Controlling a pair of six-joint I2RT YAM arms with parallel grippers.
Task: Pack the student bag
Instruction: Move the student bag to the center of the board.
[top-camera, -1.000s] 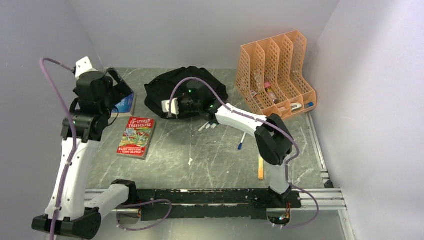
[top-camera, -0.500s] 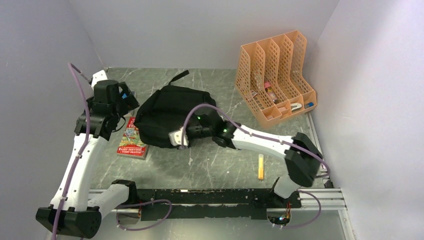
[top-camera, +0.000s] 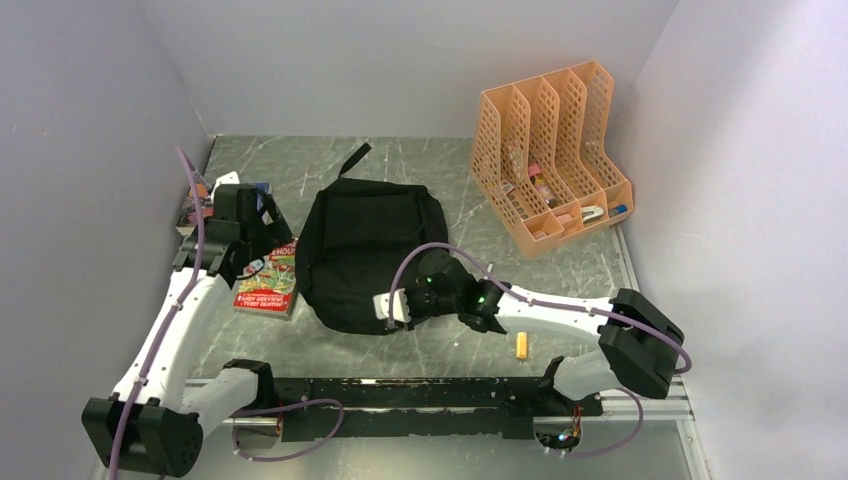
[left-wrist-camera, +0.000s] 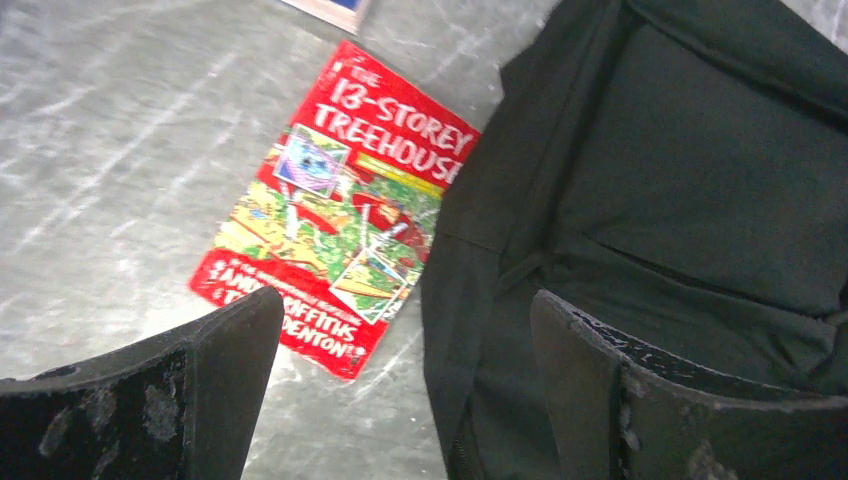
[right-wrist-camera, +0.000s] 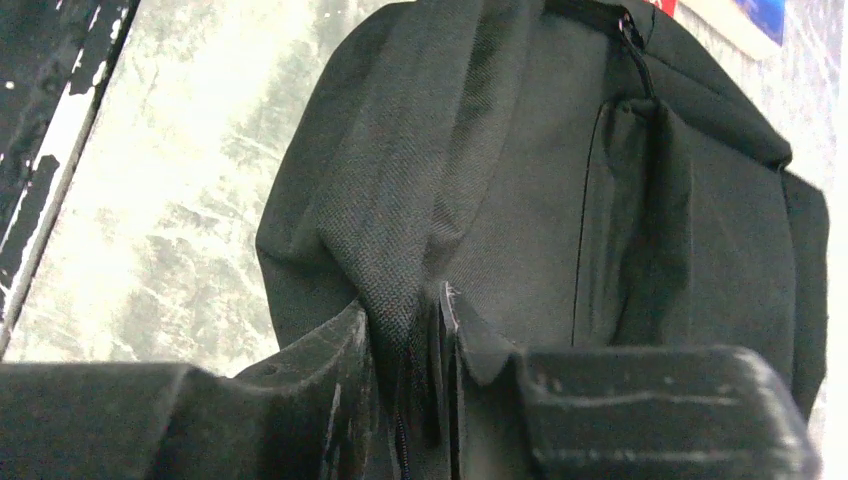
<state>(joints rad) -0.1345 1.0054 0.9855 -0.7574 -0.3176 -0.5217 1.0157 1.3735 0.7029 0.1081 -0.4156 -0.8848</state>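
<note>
The student bag, a floppy black backpack, lies flat in the middle of the table with its strap pointing to the back. My right gripper is at the bag's near edge, and a fold of black fabric is pinched between its narrow-set jaws. My left gripper hovers wide open over the bag's left edge and a red book, "The 13-Storey Treehouse". Nothing is between the left fingers.
An orange mesh file organiser with small stationery stands at the back right. A yellow stick lies near the front, partly under my right arm. A blue book corner shows beyond the red book. A black rail runs along the near edge.
The right arm has dragged the bag toward the near edge, where it now lies flatter and beside the red book. The left arm has swung down and nearer, over book and bag.
</note>
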